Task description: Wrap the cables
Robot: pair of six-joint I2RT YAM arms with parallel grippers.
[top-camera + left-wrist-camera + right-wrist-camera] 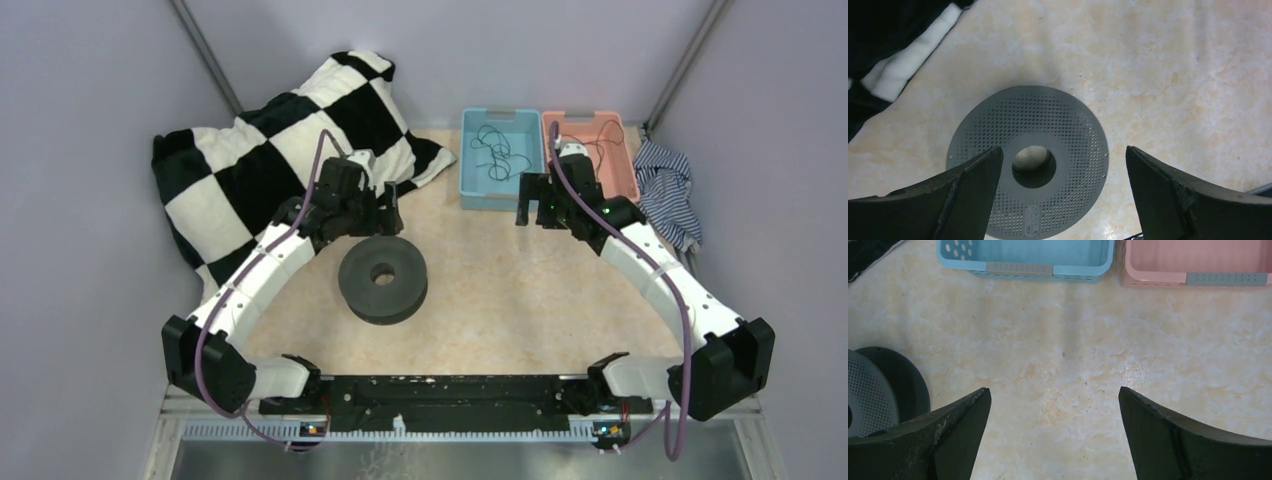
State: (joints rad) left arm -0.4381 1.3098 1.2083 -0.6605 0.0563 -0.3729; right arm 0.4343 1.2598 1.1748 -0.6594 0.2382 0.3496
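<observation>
Right now both claws are wide apart and hold nothing. The left gripper (1063, 150) hangs over the dark round spool (382, 280) near the middle of the worktop (500, 300). The right gripper (1053, 390) hangs just in front of the blue bin (490, 203) at the far edge, where the thin black cables (495, 150) lie in a tangle. I think it should dip in and pinch just one cable near its end. The worktop is pale and shiny. A checked blanket (260, 170) fills the far left corner.

Rt wrist: dark grey perforated round spool (873, 390) cut by left edge; light-blue plastic bin (1018, 269) & pink plastic bin (1158, 277) cropped at top. Top: thin black cables (491, 150) too fine to count.
</observation>
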